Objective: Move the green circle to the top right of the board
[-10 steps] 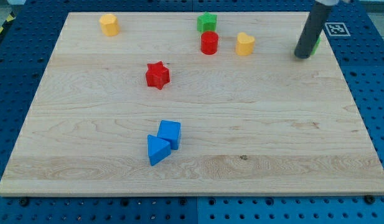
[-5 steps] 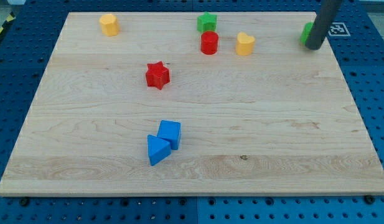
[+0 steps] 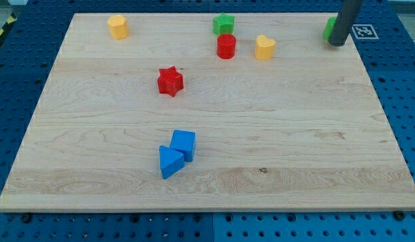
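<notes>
The green circle [image 3: 329,28] sits at the board's top right corner, mostly hidden behind my dark rod; only its left part shows. My tip [image 3: 337,43] rests on the board just below and right of the green circle, touching it or very close to it.
A green star [image 3: 223,24], a red cylinder [image 3: 226,47] and a yellow heart [image 3: 264,48] stand at the top middle. A yellow block [image 3: 118,27] is at the top left, a red star [image 3: 170,81] left of centre. A blue cube [image 3: 183,144] touches a blue triangle [image 3: 169,162] lower down.
My tip has moved up and to the right, and the green circle has gone with it toward the top right corner. The other blocks have not moved.
</notes>
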`<action>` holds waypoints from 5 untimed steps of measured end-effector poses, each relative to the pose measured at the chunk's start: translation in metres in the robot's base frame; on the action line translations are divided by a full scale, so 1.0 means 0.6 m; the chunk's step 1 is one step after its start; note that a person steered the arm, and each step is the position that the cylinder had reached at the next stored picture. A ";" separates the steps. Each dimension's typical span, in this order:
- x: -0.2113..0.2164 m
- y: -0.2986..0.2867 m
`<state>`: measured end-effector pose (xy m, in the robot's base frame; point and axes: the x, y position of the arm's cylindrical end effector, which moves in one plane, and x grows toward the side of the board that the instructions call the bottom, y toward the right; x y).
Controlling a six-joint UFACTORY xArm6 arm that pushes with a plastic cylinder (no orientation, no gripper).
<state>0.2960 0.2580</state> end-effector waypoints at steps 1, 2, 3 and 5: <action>0.080 0.000; 0.105 0.000; 0.105 0.000; 0.115 -0.099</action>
